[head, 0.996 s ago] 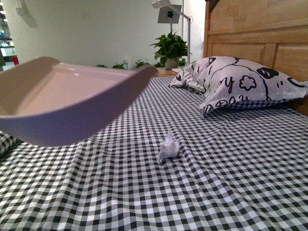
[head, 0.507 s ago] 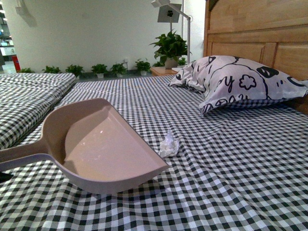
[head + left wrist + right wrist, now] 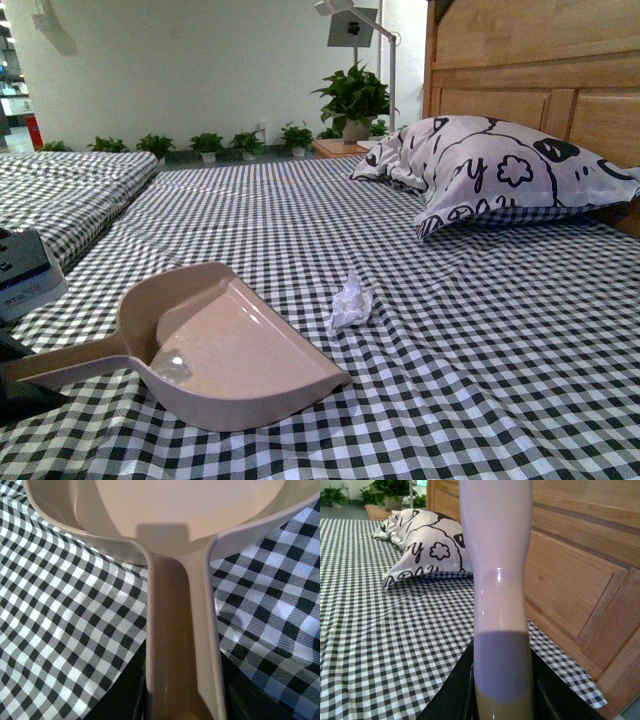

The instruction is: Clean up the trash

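The left gripper is clamping the dustpan by its handle, and the right gripper is gripping a pale handle. The tissue wad is lying on the bed just beyond the pan's lip. The soft sheet may be bunching there, risking pushing the wad away.

My front camera shows a bright room, evenly lit with soft light from above and sharp across the bed. The dustpan throws only a faint shadow under its lip and carries a small glare spot in its bowl, just ahead of the left gripper. On the left wrist camera the checked sheet beside that gripper looks dimmer, with a square shadow on the pan. On the right wrist camera the pale handle rising from the right gripper is soft-focused, with a thin highlight halfway up and shade nearest the jaws.
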Tool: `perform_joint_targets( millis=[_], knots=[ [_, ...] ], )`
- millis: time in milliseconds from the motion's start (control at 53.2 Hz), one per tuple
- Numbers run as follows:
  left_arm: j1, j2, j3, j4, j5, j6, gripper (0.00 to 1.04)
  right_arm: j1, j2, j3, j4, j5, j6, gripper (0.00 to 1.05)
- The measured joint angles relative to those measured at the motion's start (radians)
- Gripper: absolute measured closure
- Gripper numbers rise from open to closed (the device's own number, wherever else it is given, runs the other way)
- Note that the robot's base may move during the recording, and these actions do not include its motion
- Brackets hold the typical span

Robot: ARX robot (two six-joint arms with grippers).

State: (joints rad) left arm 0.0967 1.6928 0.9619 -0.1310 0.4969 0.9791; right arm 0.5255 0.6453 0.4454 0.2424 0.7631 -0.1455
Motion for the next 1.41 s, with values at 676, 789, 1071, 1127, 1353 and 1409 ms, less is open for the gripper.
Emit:
perform_joint_targets(
  millis=[676, 789, 1071, 1127, 1353, 1409],
  knots=[
    [-0.03, 0.015, -0.016, -0.039, -0.038, 0.006, 0.78, 0.0, 0.0, 0.0, 0.0, 0.0, 0.0, 0.84],
    [-0.03, 0.015, -0.016, -0.039, -0.038, 0.006, 0.78, 0.0, 0.0, 0.0, 0.0, 0.0, 0.0, 0.84],
    [-0.03, 0.015, -0.016, -0.039, -0.038, 0.007, 0.78, -0.015, 0.016, 0.024, -0.08, -0.049, 0.042, 0.84],
    [-0.03, 0.015, -0.016, -0.039, -0.039, 0.007, 0.78, -0.061, 0.068, 0.088, -0.237, -0.153, 0.087, 0.84],
    [-0.031, 0.015, -0.016, -0.039, -0.04, 0.008, 0.78, -0.201, 0.442, 0.336, -0.238, -0.407, 0.117, 0.84],
    [-0.031, 0.015, -0.016, -0.039, -0.041, 0.009, 0.78, -0.218, 0.57, 0.413, -0.219, -0.439, 0.102, 0.84]
  ],
)
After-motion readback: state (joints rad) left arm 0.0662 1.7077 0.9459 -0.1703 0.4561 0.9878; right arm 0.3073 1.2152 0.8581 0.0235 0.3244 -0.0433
